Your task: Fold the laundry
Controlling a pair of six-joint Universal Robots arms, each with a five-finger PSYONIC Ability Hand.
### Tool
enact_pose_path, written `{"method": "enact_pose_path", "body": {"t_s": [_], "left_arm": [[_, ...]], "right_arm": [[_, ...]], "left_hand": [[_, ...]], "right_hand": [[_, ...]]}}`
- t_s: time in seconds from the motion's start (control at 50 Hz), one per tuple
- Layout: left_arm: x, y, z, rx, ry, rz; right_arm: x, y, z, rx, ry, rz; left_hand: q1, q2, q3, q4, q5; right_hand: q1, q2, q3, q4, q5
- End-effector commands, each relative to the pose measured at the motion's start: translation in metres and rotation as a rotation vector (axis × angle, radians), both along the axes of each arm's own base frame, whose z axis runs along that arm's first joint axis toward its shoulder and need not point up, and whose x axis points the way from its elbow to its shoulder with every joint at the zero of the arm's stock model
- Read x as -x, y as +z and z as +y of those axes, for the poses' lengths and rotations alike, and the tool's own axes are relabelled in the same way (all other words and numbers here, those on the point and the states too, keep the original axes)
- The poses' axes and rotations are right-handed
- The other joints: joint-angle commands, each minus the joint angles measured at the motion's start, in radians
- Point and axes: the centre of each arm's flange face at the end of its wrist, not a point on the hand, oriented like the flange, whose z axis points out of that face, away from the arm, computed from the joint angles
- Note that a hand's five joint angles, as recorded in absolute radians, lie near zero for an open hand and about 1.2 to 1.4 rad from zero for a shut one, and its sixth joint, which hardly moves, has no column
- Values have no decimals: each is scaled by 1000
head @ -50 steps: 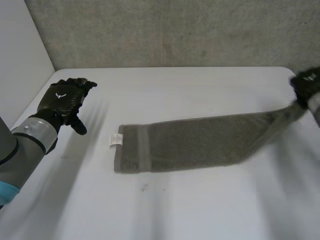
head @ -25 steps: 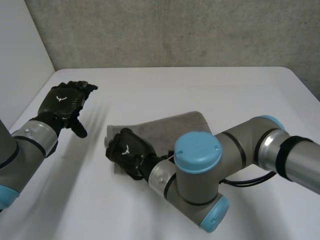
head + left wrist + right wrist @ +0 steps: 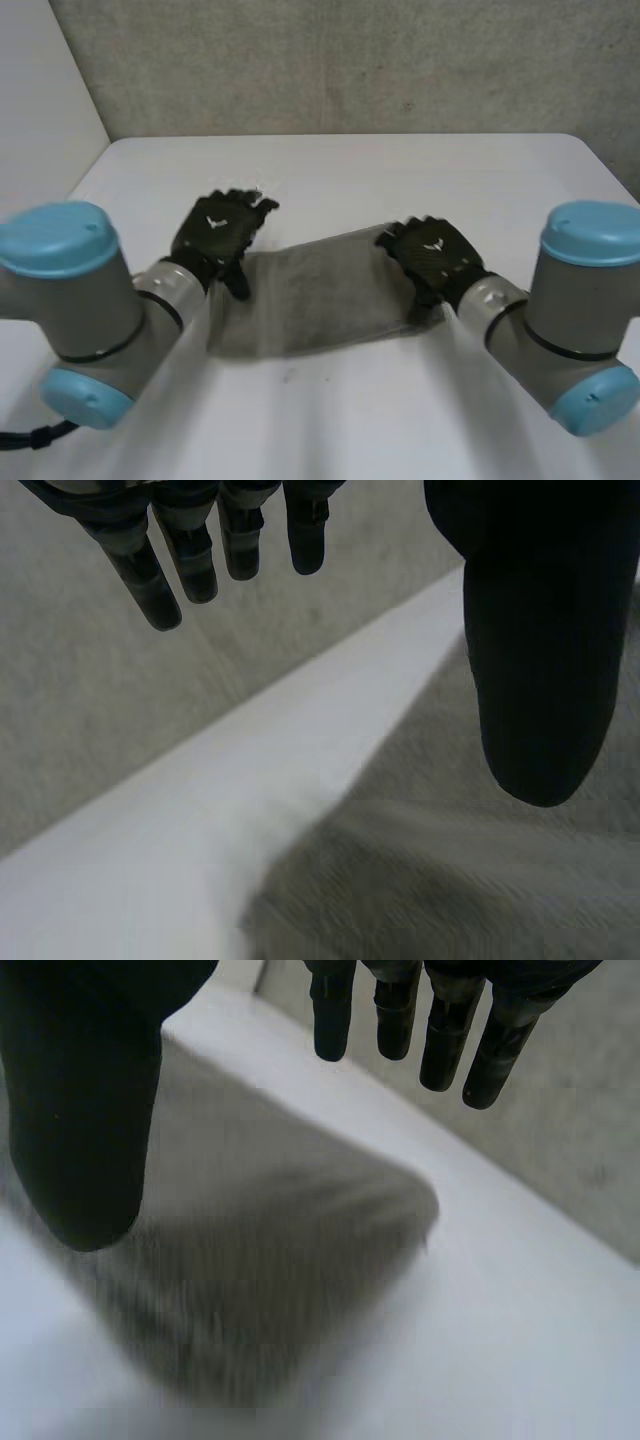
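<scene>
Towel (image 3: 320,290) lies flat on the table (image 3: 400,170), one end beneath each hand's thumb. Left hand (image 3: 215,235) and right hand (image 3: 430,255): fingers straight, thumb held apart, nothing pinched. For the next fold, pinch both corners of one end, carry it level onto the other end, and align the edges

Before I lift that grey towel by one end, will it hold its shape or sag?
Probably sag: the towel lies flat and limp, its end softly rounded. Its coarse weave likely drags on the table rather than sliding.
</scene>
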Motion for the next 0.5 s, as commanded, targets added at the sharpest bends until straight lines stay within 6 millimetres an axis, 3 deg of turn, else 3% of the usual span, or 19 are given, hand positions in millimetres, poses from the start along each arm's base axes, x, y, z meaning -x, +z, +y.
{"method": "enact_pose_path", "body": {"t_s": [0.02, 0.04, 0.06, 0.08, 0.1, 0.14, 0.22, 0.3, 0.32, 0.36, 0.38, 0.42, 0.44, 0.46, 0.48, 0.5], "left_arm": [[-4, -32, 4, -48, 79, -105], [-4, -35, 7, -53, 74, -121], [-4, -35, 7, -53, 74, -121], [-6, -38, 9, -59, 74, -132], [-6, -38, 9, -59, 74, -132], [-8, -40, 14, -73, 71, -142], [-9, -39, 23, -81, 63, -140], [-16, -18, 28, -52, 77, -94], [-16, -18, 28, -51, 77, -94], [-20, -3, 29, -20, 87, -65], [-20, -3, 29, -20, 87, -65], [-27, 7, 25, 1, 114, -52], [-37, 18, 19, 28, 150, -35], [-49, 27, 14, 52, 189, -20], [-49, 28, 14, 52, 190, -20], [-60, 34, 9, 68, 226, -13]], "right_arm": [[20, -32, -10, 2, -22, 138], [20, -36, -14, 12, -20, 153], [20, -36, -14, 12, -20, 153], [20, -38, -16, 23, -18, 163], [20, -38, -16, 23, -18, 163], [17, -32, -23, 65, -22, 159], [12, -18, -29, 130, -21, 132], [-1, 15, -36, 252, -16, 82], [-1, 15, -36, 252, -16, 82], [-37, 32, -13, 313, 84, 39], [-38, 32, -13, 313, 84, 39], [-79, 39, 25, 346, 225, -6], [-79, 39, 25, 346, 226, -6], [-94, 36, 43, 347, 292, -12], [-95, 36, 43, 347, 293, -13], [-107, 30, 59, 336, 345, -14]], "left_hand": [[4, 9, 4, 8, -28], [4, 9, 4, 8, -28], [4, 9, 4, 8, -28], [4, 9, 4, 8, -28], [4, 9, 4, 8, -28], [4, 9, 4, 8, -28], [4, 9, 4, 8, -28], [4, 9, 4, 8, -28], [4, 9, 4, 8, -28], [4, 9, 4, 8, -28], [4, 9, 4, 8, -28], [4, 9, 4, 8, -28], [4, 9, 4, 8, -28], [4, 9, 4, 8, -28], [4, 9, 4, 8, -28], [4, 9, 4, 8, -28]], "right_hand": [[345, 327, 338, 317, 314], [550, 532, 543, 522, 519], [552, 534, 545, 524, 521], [767, 749, 760, 739, 736], [770, 751, 763, 741, 738], [1196, 1177, 1189, 1167, 1164], [1197, 1178, 1190, 1169, 1165], [1197, 1178, 1190, 1169, 1165], [1197, 1178, 1190, 1169, 1165], [1197, 1178, 1190, 1169, 1165], [1197, 1178, 1190, 1169, 1165], [1197, 1178, 1190, 1169, 1165], [1197, 1178, 1190, 1169, 1165], [1197, 1178, 1190, 1169, 1165], [1197, 1178, 1190, 1169, 1165], [1197, 1178, 1190, 1169, 1165]]}}
